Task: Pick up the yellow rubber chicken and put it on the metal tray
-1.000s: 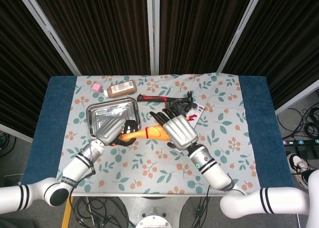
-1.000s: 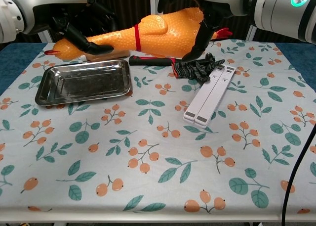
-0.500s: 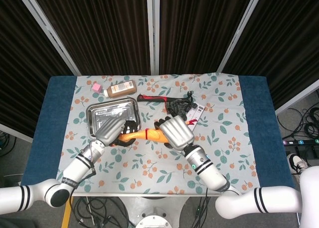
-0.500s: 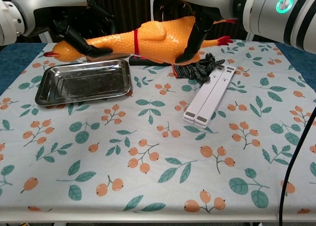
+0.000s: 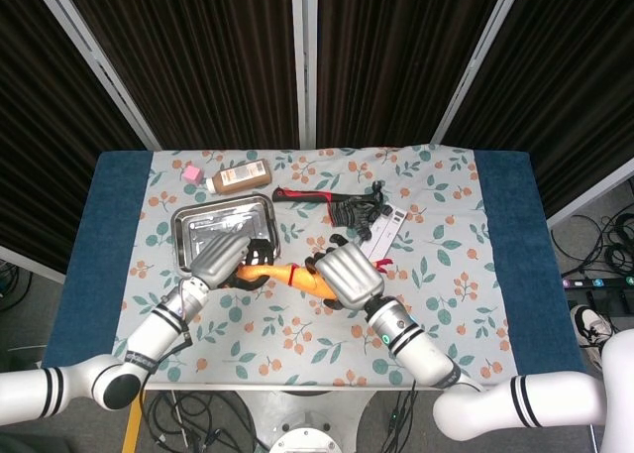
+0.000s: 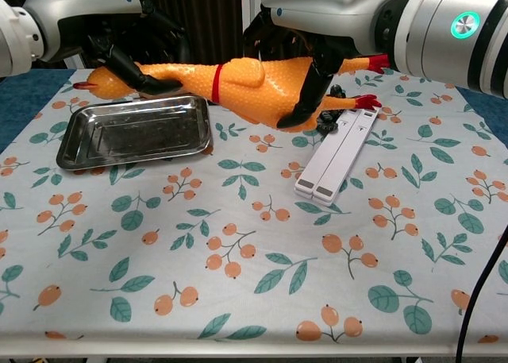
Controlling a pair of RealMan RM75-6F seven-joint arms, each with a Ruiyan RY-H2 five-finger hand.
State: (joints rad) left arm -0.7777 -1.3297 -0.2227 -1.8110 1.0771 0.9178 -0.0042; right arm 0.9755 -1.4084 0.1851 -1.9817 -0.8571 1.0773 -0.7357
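Observation:
The yellow rubber chicken hangs in the air above the table, stretched between both hands, its red beak pointing left. My left hand holds its head and neck end. My right hand grips its body near the legs; in the head view that hand hides most of the body. The metal tray lies empty at the left, just below the chicken's head and body. In the head view the tray lies just behind my left hand.
A white folded stand lies right of centre, with black gloves and a red-handled tool behind it. A brown bottle and a pink cube lie at the back left.
My right hand has carried the chicken's body toward the front of the table and lower, tilting its legs downward. The left hand has kept its hold at the head end.

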